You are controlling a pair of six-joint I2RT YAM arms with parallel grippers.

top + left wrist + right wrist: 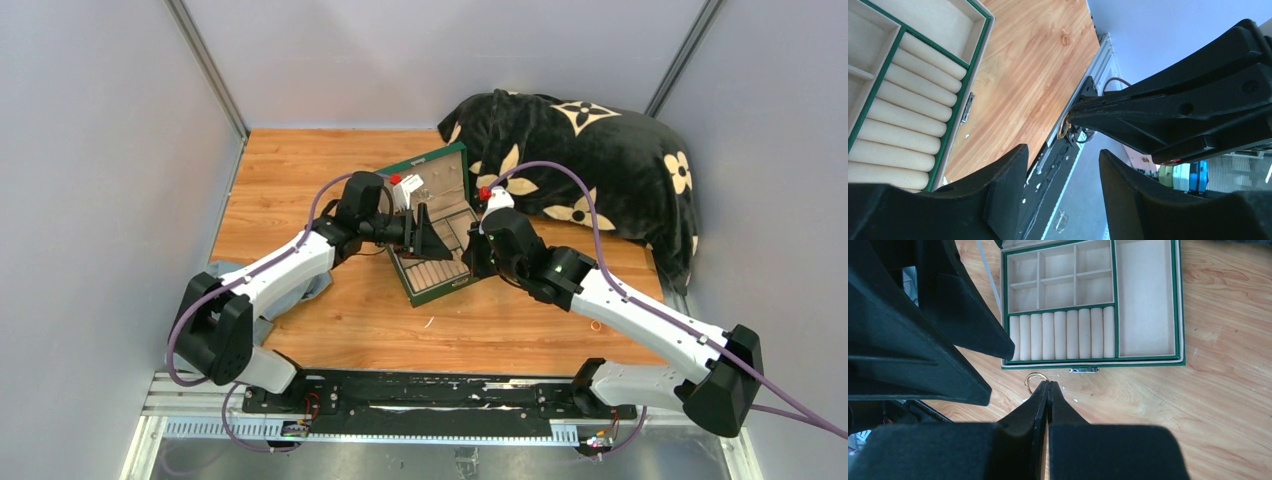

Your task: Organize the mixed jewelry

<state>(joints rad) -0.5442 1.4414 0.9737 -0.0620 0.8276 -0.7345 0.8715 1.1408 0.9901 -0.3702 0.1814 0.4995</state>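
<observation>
A small gold ring (pixel 1033 379) is pinched at the tips of my right gripper (pixel 1048 384), which is shut on it just in front of the green jewelry box (pixel 1180 315). The box lies open, showing cream ring rolls and empty compartments. In the left wrist view the same ring (pixel 1064 129) hangs at the right gripper's tip, just beyond my left gripper (pixel 1063 153). The left gripper's jaws stand apart with nothing between them. From above, both grippers meet over the box's (pixel 440 290) near side, the left one (pixel 437 240) facing the right one (pixel 476 252). Other jewelry shows on the table at the right and in the box's open lid.
A black floral blanket (pixel 600 160) is heaped at the back right. A thin pale sliver (pixel 430 322) lies on the wooden table (pixel 290 180) in front of the box. Grey walls close in both sides, and a metal rail (pixel 400 400) runs along the near edge.
</observation>
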